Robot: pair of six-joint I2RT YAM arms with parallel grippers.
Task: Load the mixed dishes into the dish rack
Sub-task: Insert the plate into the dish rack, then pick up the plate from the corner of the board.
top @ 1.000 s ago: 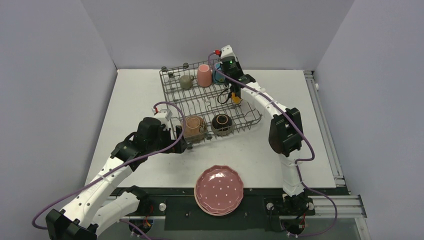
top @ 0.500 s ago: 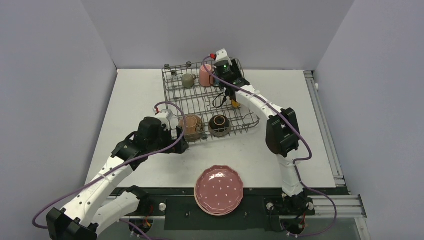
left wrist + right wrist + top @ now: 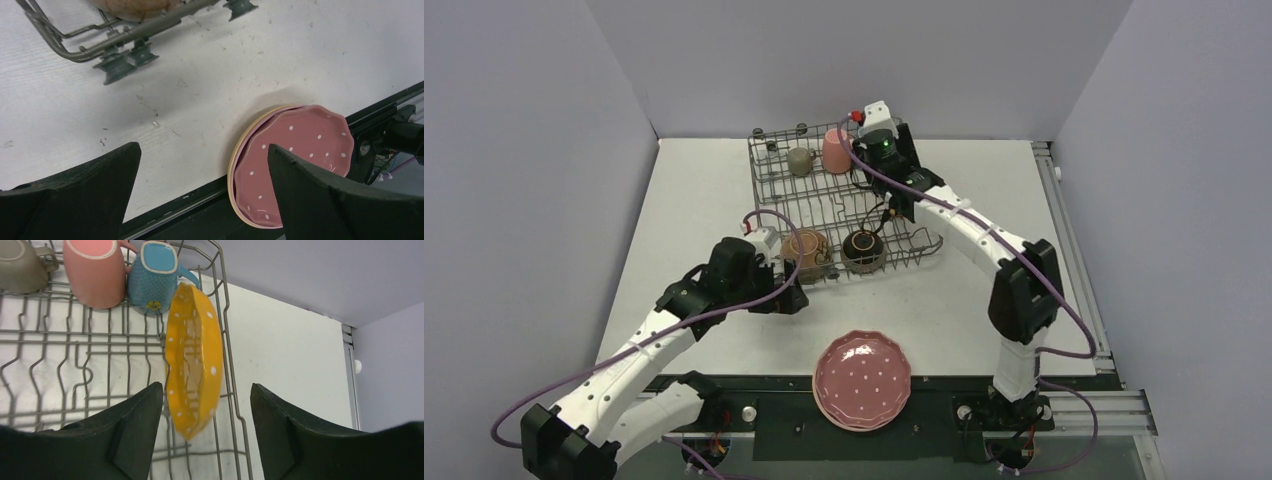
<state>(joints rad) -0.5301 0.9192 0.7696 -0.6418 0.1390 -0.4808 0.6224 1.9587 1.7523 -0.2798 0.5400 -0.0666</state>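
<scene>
The dish rack holds a pink cup, a grey-green cup, a terracotta bowl and a dark brown bowl. In the right wrist view the orange-yellow dotted plate stands on edge between the rack's wires, next to the blue flowered mug. My right gripper is open and clear of the plate, with its fingers apart from it. Stacked pink plates lie at the near edge. My left gripper is open and empty over the table, left of the pink plates.
The rack's near corner and feet show at the top of the left wrist view. The black rail runs along the table's near edge under the plates. Grey walls close in the left, back and right sides.
My right gripper has drawn back from the yellow plate, which stays in the rack, and its elbow has swung right. The rack shifted slightly. My left gripper has moved a little right and nearer.
</scene>
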